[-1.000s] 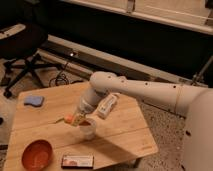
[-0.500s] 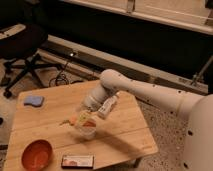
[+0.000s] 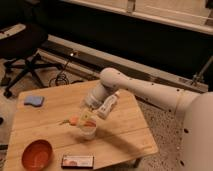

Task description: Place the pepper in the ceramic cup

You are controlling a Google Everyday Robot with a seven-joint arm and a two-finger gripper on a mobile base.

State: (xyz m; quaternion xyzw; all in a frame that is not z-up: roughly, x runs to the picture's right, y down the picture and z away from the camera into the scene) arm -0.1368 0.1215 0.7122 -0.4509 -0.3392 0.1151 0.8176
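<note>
Camera view: the white robot arm reaches from the right over a light wooden table, its gripper poised just above the ceramic cup. Whether the gripper is clenched or released cannot be told. The pepper shows as an orange shape just left of the gripper, at the cup's upper left rim, greenish stem end pointing left; whether it is gripped or rests on the table is unclear. A white tube-shaped bottle lies just right of the gripper, under the arm. An orange bowl sits well down-left of the gripper, a flat dark packet below it near the table's front edge, and a blue sponge far up-left. A black office chair stands on the floor beyond.
</note>
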